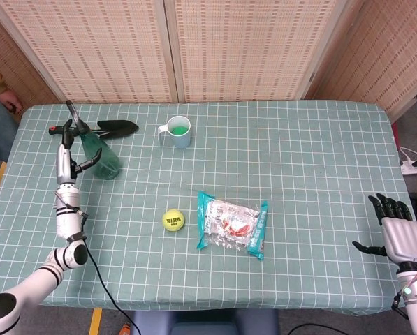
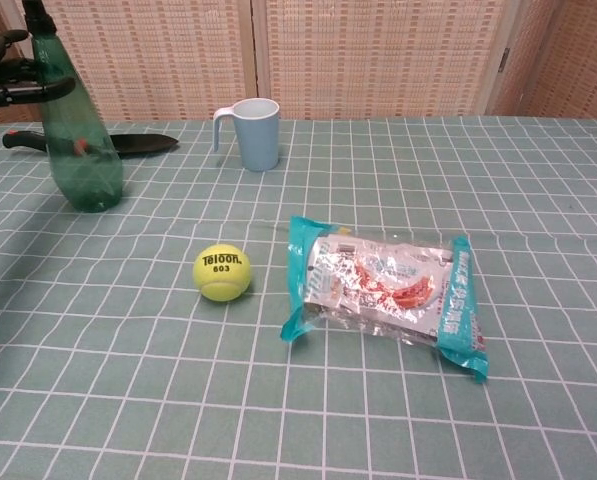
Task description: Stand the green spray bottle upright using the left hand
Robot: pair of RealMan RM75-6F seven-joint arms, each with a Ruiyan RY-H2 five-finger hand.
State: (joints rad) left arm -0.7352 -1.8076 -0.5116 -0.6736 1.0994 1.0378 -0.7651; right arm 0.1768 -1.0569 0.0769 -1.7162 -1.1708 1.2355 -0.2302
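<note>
Standing: one green spray bottle [image 2: 81,150]

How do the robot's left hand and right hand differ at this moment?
The left hand is raised at the neck of the upright green spray bottle, fingers around it; the right hand holds nothing, fingers apart. The left hand is at the far left of the table; the right hand is raised at its right edge.

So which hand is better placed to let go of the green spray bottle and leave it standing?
The left hand: its fingers lie around the neck of the green spray bottle, which stands upright. The right hand is open at the table's right edge.
</note>
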